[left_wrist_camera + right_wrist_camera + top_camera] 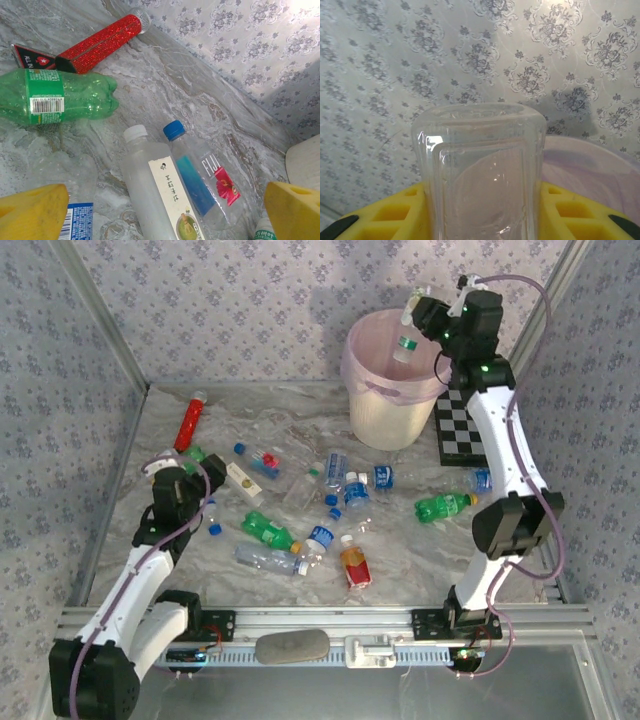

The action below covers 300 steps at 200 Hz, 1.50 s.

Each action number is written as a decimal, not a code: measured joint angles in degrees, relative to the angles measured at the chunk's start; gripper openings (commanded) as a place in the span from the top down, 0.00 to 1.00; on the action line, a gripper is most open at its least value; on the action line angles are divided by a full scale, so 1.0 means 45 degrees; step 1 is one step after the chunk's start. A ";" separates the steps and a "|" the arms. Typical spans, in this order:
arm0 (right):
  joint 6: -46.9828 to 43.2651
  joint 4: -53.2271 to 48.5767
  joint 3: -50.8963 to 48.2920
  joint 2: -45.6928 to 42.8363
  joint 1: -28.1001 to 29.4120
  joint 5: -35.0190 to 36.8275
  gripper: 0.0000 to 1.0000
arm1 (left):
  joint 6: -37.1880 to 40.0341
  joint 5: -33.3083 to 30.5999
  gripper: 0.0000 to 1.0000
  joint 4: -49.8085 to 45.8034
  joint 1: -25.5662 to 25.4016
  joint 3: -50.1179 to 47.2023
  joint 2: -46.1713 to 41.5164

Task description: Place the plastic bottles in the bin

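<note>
The right pincer (415, 312) is clamped on a clear bottle (405, 343), with its yellow fingers (390, 217) pressed against both sides. The bottle reaches down from the pincer over the open mouth of the bin (385, 410), whose lilac-lined rim lies just beneath. The left pincer (162, 215) stands wide and holds nothing, well above the desk (200, 95). Between its fingertips and just ahead lie a white-capped bottle (160, 185) and a blue-capped bottle (205, 175), side by side and touching. Farther ahead on its left lies a green bottle (65, 97), with a red tube (100, 42) beyond it.
</note>
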 measured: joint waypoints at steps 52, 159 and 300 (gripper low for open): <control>-0.0039 -0.0588 0.0656 0.1851 0.0209 0.0578 0.56 | 0.0039 0.1025 0.00 -0.0437 0.2351 -0.0019 -0.0787; -0.0413 -0.1923 0.1409 0.2914 0.0884 0.1195 0.25 | -0.0121 0.2040 0.00 -0.1035 0.3818 -0.0019 -0.0797; -0.1375 -0.3152 -0.3667 -0.4493 0.0680 0.1491 0.12 | 0.1880 0.3031 0.00 -0.0690 -0.0272 0.1671 0.0588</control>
